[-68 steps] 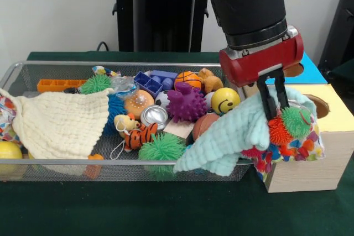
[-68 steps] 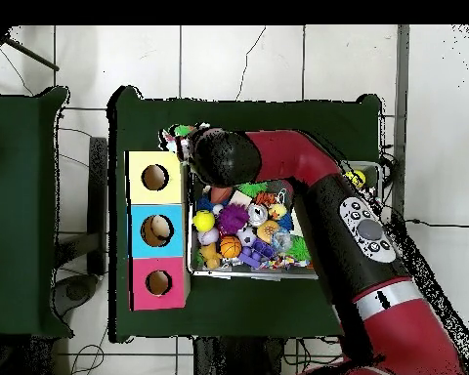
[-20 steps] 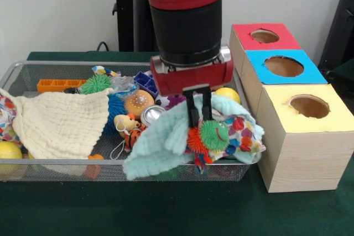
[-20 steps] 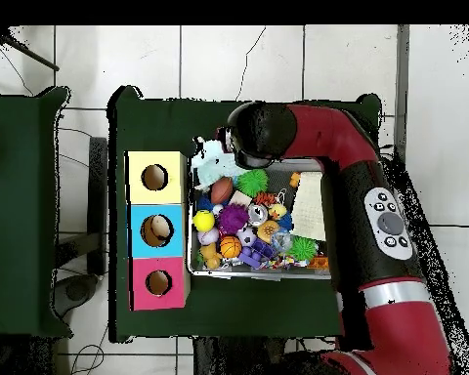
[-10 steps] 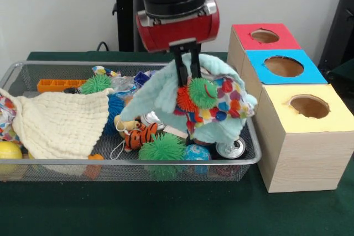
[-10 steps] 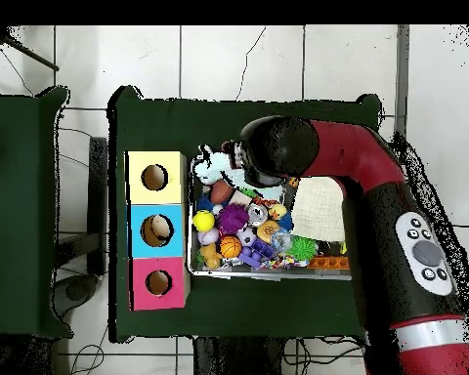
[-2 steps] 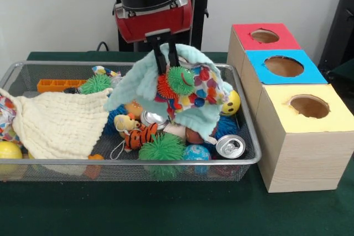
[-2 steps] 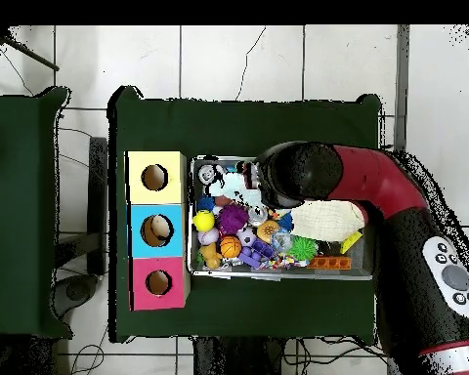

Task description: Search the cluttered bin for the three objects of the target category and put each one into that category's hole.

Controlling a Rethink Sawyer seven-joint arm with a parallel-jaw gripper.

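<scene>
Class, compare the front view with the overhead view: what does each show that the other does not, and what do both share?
Only the front view shows the gripper shut on the mint cloth, lifted above the wire bin, with spiky orange and green balls beside its fingers; it also shows the open can.

Only the overhead view shows the arm's long red reach, which hides the gripper.

Both show the bin's toy clutter, the cream cloth and the red, blue and yellow hole boxes.

Three holes (image 7: 284, 66), two cans (image 7: 230, 146)
</scene>
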